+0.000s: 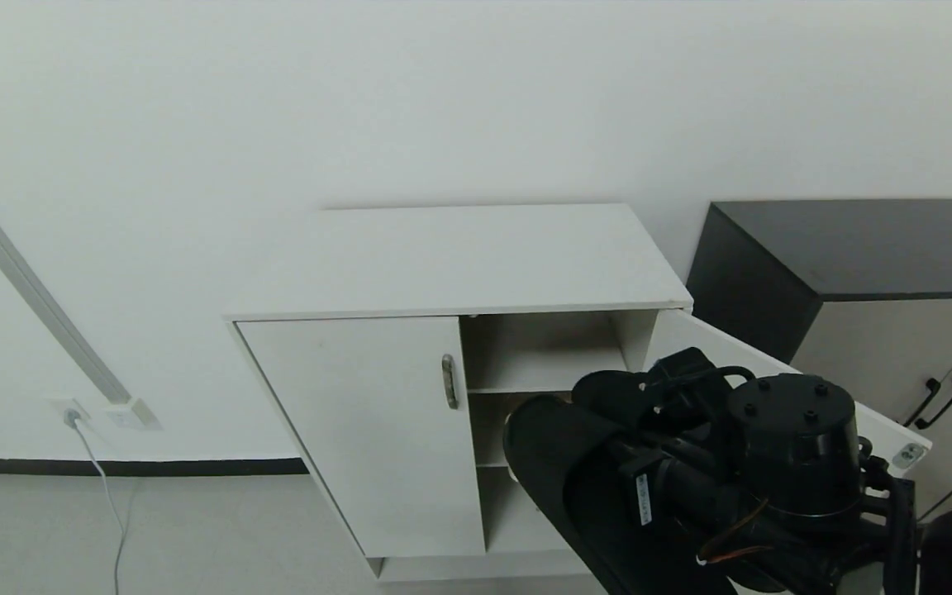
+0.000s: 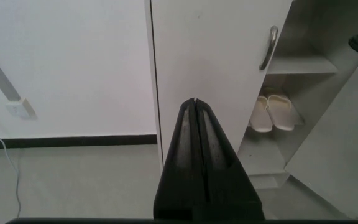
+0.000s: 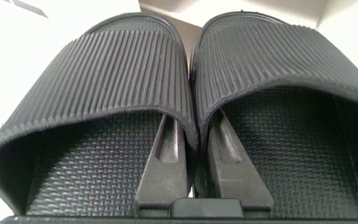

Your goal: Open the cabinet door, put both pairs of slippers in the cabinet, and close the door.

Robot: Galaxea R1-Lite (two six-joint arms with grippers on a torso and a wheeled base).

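Note:
A white cabinet stands against the wall, its left door closed and its right door swung open. A pair of black slippers hangs in front of the open compartment. My right gripper is shut on them, its fingers pinching the two inner side walls together under the ribbed straps. A pair of white slippers lies on a middle shelf inside the cabinet. My left gripper is shut on nothing, low down and facing the closed left door.
A dark cabinet with black handles stands just right of the open door. A wall socket with a hanging cable sits at the far left. Bare floor stretches left of the cabinet.

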